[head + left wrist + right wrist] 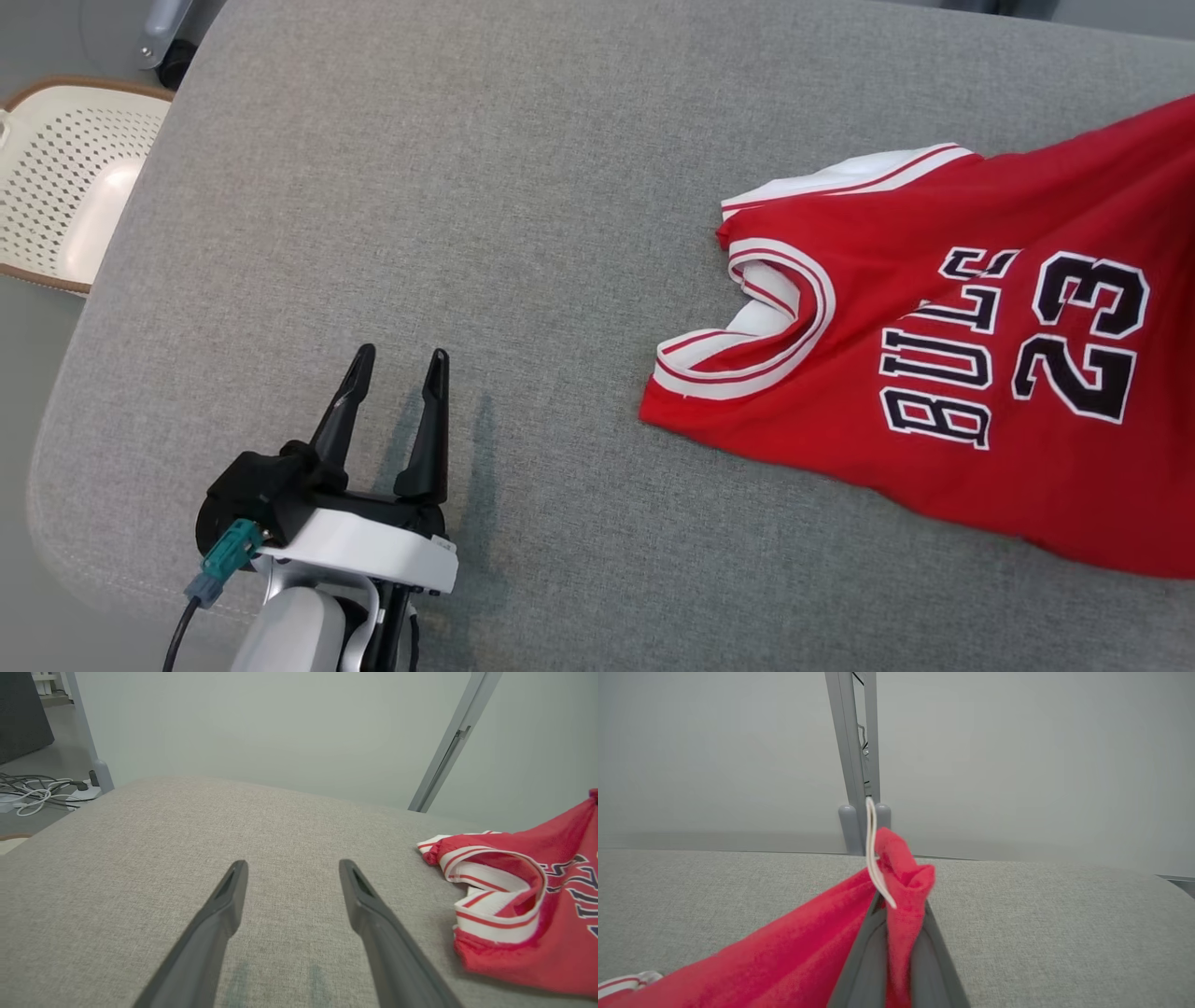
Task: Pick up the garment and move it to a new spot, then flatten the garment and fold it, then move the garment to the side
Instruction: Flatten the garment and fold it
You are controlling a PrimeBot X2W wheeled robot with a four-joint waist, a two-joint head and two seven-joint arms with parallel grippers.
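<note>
The grey padded table (467, 187) takes up most of my head view. The red garment (980, 373), a jersey with 23 on it, lies on its right side, print up and neckline toward the middle. From the left wrist view the garment (537, 933) rests on the padding at the collar and climbs toward the upper right, so I judge one end is raised. The right wrist view explains why: the right gripper (901, 905) is clamped tight on a bunch of the garment (784, 952), and red cloth pokes up between the 2 dark fingers. I take this as step 1 of 3, the pick-up, with the grip made and the carry not yet begun. The next move is to open the right gripper and let go of the cloth, with the collar end still on the padding. After that comes a sideways carry to open table, slow enough that the cloth does not slip (the pinch looks to be on an edge fold, though I cannot tell how deep). The white perforated basket (65, 187) sits off the table's left corner, and I can make out nothing in the part that shows. The left gripper (401, 355) hovers over bare table with its fingers spread wide, holding nothing and well apart from the jersey. A thin white loop (873, 849) hangs beside the pinched fold.
</note>
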